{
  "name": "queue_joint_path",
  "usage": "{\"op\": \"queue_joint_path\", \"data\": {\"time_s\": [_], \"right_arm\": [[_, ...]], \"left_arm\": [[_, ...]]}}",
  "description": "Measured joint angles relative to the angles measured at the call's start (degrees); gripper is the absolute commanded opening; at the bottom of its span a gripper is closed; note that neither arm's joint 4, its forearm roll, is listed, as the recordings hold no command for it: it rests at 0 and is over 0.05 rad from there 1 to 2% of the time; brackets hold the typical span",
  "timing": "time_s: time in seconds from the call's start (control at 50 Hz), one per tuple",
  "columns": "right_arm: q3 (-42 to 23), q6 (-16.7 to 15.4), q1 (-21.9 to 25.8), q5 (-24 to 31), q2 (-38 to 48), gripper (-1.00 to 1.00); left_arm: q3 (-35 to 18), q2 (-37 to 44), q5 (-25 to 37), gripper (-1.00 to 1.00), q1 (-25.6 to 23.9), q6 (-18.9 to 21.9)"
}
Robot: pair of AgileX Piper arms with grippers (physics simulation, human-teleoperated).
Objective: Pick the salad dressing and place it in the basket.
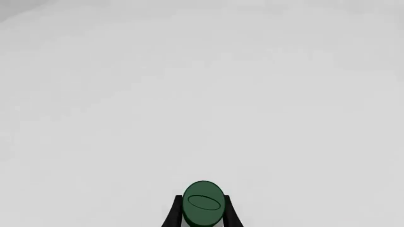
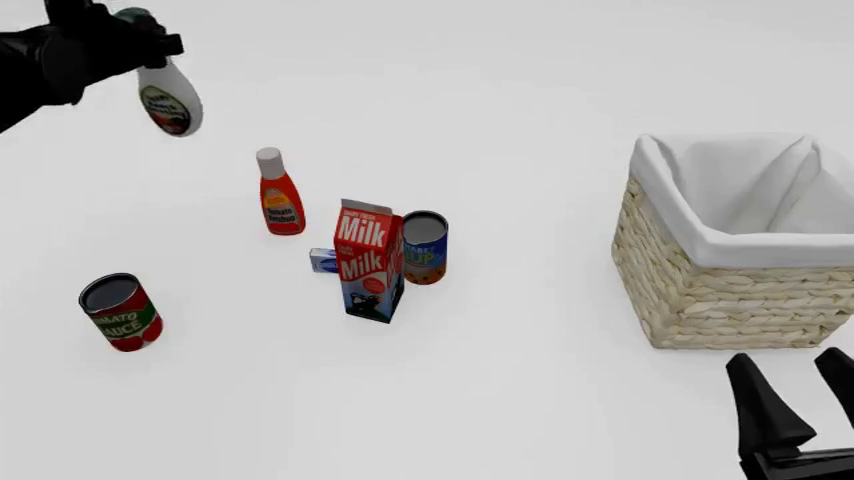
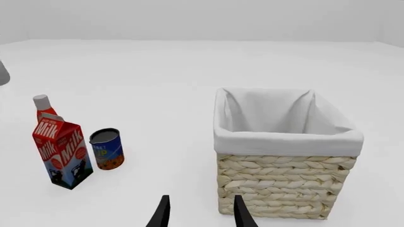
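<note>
surface: plain white table [image 2: 534, 120], groceries bunched at the middle-left
progress: salad dressing [image 2: 170, 100] is already picked and up in the air at far left, well apart from the basket [image 2: 721, 290]; carry and drop are left, I'd say
left gripper [image 2: 134, 38]: clamped on the bottle's green cap
right gripper [image 2: 801, 400]: fingers spread, holding nothing, parked near the basket

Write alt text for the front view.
The left gripper holds the salad dressing in the air at far left, well away from the basket at right. A ketchup bottle, milk carton and two cans stand on the table between.
</note>
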Motion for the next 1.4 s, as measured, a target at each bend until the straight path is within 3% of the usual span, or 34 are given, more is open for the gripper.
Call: {"op": "queue_joint_path", "data": {"time_s": [0.44, 0.88, 1.12, 1.4], "right_arm": [[-0.76, -0.17, 0.58, 0.41, 0.27, 1.00], [-0.28, -0.03, 0.58, 0.19, -0.07, 1.00], [-0.17, 0.10, 0.49, 0.16, -0.19, 1.00], [-0.14, 0.25, 0.45, 0.17, -0.24, 1.00]], "left_arm": [[1.16, -11.10, 3.58, -1.00, -17.86, 1.38], [8.06, -14.18, 1.69, -1.00, -34.92, 1.75], [12.62, -14.09, -1.03, -1.00, -42.10, 1.00], [17.41, -13.25, -4.56, -1.00, -47.24, -0.39]]}}
